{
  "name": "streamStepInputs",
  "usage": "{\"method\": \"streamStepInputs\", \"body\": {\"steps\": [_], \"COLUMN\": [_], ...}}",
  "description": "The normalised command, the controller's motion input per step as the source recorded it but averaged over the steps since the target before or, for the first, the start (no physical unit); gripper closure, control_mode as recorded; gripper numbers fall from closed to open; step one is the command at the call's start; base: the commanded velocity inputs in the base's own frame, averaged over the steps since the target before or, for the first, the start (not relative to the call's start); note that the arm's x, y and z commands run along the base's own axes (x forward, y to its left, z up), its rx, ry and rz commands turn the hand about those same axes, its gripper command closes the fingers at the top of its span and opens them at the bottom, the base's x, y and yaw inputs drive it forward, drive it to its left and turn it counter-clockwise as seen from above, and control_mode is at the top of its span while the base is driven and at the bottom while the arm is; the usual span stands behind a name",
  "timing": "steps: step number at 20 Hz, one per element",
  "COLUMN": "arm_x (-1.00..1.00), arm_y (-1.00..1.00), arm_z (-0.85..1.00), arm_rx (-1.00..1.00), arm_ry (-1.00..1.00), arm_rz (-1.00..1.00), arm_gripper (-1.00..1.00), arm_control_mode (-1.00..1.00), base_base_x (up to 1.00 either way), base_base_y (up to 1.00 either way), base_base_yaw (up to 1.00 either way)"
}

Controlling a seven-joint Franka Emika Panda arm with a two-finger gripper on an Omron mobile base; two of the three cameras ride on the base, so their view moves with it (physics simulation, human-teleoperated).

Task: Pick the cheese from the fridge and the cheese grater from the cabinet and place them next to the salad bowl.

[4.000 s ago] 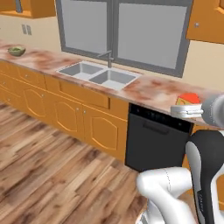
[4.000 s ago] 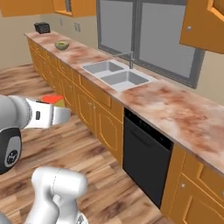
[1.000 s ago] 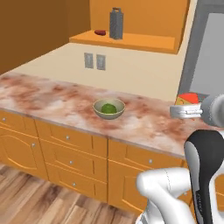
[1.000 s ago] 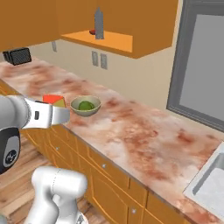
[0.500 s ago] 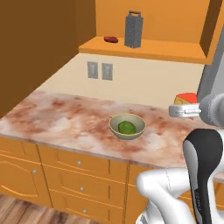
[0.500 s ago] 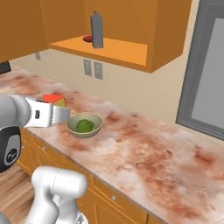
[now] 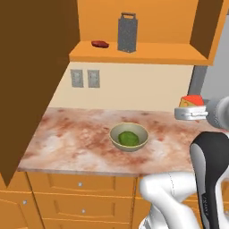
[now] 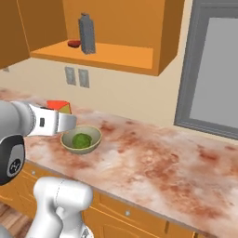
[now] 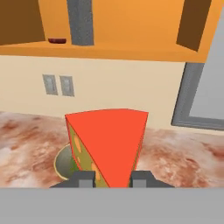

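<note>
1. While I watch through the hand view, my gripper is clamped on the cheese, the wedge pinched between the two fingertips with its red rind face toward the camera.
2. From the left base view I see the cheese held up in the air above the marbled counter, to the right of the salad bowl and not touching it.
3. I see the salad bowl resting on the counter with a green lump inside.
4. I see the cheese grater standing upright on the shelf of the cabinet, a flat red item just beside it.
5. I see the grey window to the right.
</note>
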Motion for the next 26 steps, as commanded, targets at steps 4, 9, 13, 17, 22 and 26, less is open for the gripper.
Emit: {"method": "streamStepInputs", "body": {"steps": [4, 9, 13, 17, 22, 26], "arm_x": [0.0, 0.0, 0.0, 0.0, 0.0, 0.0], "arm_y": [0.0, 0.0, 0.0, 0.0, 0.0, 0.0], "arm_z": [0.0, 0.0, 0.0, 0.0, 0.0, 0.0], "arm_rx": [0.0, 0.0, 0.0, 0.0, 0.0, 0.0], "arm_ry": [0.0, 0.0, 0.0, 0.0, 0.0, 0.0], "arm_rz": [0.0, 0.0, 0.0, 0.0, 0.0, 0.0], "arm_gripper": [1.0, 1.0, 1.0, 1.0, 1.0, 1.0], "arm_control_mode": [1.0, 1.0, 1.0, 1.0, 1.0, 1.0], "base_base_x": [-0.19, 0.11, 1.0, 1.0, 1.0, 0.86], "base_base_y": [0.36, -0.3, -0.16, -0.48, -0.45, -0.34], "base_base_yaw": [0.03, 0.04, -0.06, 0.29, 0.53, 0.32]}}
